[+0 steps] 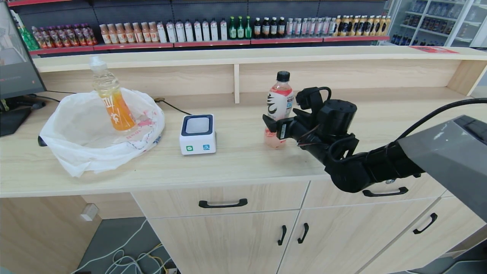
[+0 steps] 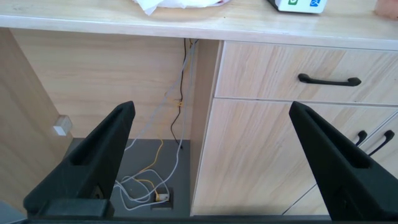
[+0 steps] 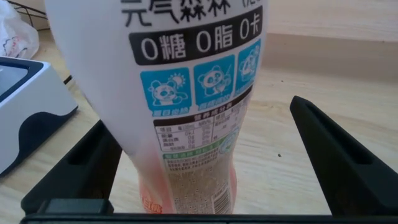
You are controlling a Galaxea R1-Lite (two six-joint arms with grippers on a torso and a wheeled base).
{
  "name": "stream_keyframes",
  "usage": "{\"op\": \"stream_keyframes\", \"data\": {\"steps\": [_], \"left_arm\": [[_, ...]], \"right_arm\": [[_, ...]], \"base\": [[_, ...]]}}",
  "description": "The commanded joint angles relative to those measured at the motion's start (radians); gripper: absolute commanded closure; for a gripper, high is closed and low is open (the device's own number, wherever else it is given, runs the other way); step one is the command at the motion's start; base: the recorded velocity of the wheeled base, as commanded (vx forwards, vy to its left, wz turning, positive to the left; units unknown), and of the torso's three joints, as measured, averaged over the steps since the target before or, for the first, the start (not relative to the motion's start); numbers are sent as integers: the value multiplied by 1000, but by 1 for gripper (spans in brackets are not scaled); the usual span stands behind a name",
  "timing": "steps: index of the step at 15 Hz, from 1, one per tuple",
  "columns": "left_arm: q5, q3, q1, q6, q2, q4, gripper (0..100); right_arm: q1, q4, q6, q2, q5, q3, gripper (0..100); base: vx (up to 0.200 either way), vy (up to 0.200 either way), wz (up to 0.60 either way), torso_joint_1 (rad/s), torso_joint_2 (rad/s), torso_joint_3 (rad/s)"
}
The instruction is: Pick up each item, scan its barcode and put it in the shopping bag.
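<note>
A pink drink bottle [image 1: 280,101] with a black cap stands upright on the wooden counter [image 1: 243,163], right of the white barcode scanner [image 1: 198,134]. My right gripper [image 1: 277,127] is open at the bottle's lower half. In the right wrist view the bottle [image 3: 186,93] stands between the spread fingers, nearer one of them, and my right gripper [image 3: 202,118] is not closed on it. An orange drink bottle [image 1: 114,102] leans inside the white shopping bag [image 1: 87,140] at the counter's left. My left gripper [image 2: 211,109] hangs open and empty in front of the counter edge, facing the cabinet front.
A monitor [image 1: 15,64] stands at the far left of the counter, with a cable running behind the bag. A raised wooden ledge [image 1: 243,57] backs the counter, and drink shelves lie beyond it. Cabinet drawers with black handles [image 2: 328,79] are below; cables lie on the floor [image 2: 149,186].
</note>
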Motion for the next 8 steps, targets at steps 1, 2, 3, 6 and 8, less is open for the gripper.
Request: {"op": "stream_keyframes", "data": {"steps": [1, 2, 3, 6, 8], "left_arm": [[-1, 0, 0, -1, 0, 0, 0], [-1, 0, 0, -1, 0, 0, 0], [-1, 0, 0, -1, 0, 0, 0], [1, 0, 0, -1, 0, 0, 0], [1, 0, 0, -1, 0, 0, 0]], "right_arm": [[-3, 28, 0, 40, 0, -61, 0], [-3, 44, 0, 49, 0, -82, 0], [-4, 56, 0, 58, -2, -102, 0], [-4, 62, 2, 67, 1, -114, 0], [-4, 62, 5, 72, 0, -116, 0]], "base": [[0, 0, 0, 0, 0, 0], [0, 0, 0, 0, 0, 0], [0, 0, 0, 0, 0, 0], [0, 0, 0, 0, 0, 0], [0, 0, 0, 0, 0, 0]]}}
